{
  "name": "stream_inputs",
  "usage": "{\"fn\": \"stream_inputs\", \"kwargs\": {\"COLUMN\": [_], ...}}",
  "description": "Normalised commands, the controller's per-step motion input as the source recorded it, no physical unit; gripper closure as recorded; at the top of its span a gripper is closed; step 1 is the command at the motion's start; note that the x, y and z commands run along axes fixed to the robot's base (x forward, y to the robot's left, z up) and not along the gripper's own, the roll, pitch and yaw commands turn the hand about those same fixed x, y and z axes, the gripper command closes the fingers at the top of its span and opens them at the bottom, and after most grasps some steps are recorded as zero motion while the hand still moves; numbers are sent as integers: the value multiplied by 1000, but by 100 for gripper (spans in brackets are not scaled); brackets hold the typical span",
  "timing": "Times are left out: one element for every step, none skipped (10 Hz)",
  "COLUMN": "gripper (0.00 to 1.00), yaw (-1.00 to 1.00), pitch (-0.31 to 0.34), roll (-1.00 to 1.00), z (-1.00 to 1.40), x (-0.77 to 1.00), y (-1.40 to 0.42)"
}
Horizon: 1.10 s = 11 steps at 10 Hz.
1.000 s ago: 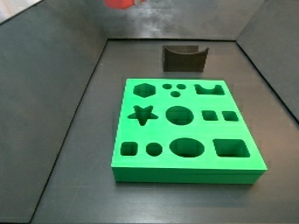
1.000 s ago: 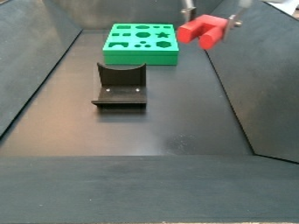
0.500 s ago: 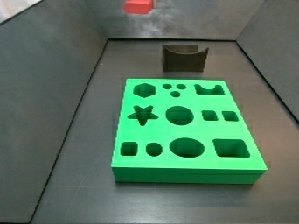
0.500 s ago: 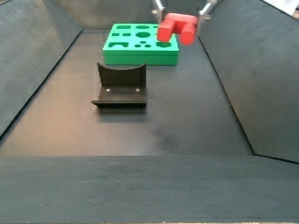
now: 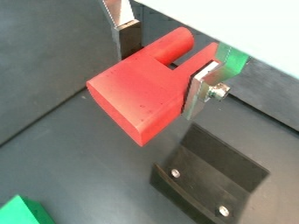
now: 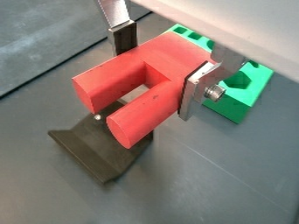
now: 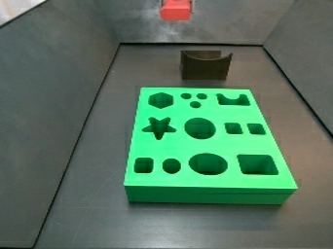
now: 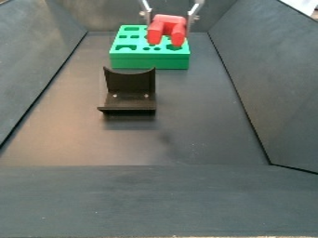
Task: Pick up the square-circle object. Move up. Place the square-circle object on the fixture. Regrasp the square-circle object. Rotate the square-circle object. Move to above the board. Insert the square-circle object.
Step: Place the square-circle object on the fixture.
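The square-circle object (image 5: 142, 89) is a red block with two legs, one round and one square. It hangs in mid-air with my gripper (image 5: 163, 63) shut on it, a silver finger (image 6: 197, 91) pressed on each side. In both side views the red block (image 7: 174, 10) (image 8: 165, 31) is high above the floor. The dark fixture (image 6: 100, 150) (image 5: 212, 180) lies on the floor under the block in both wrist views. The green board (image 7: 208, 146) (image 8: 149, 46) lies flat beside the fixture (image 7: 205, 64), and its holes are free.
Dark sloping walls close in the floor on both sides (image 8: 248, 84) (image 7: 65, 117). A corner of the board (image 6: 239, 87) shows just past the gripper's finger in a wrist view.
My gripper has carried the red block sideways across the box, from near one side wall to above the fixture and the board's end. The grip is unchanged.
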Motion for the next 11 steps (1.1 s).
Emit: {"fn": "stream_inputs", "kwargs": {"gripper": [100,100,100,100,100,100,100,100,100,100,100], "yaw": [68,102,99,68,62,53,39,25,10,-18,-46], "pitch": [72,19,23,46,56,70,92,107,123,146,165], "roll": [107,-1000,-1000,-1000,-1000,-1000,-1000,-1000,-1000,-1000,-1000], "z": [-42,201,218,121,69,30,24,7,-5,-8,-8], "x": [1000,1000,1000,859,793,704,582,490,399,277,188], "y": [-92,43,57,83,68,49,46,45,43,43,45]}}
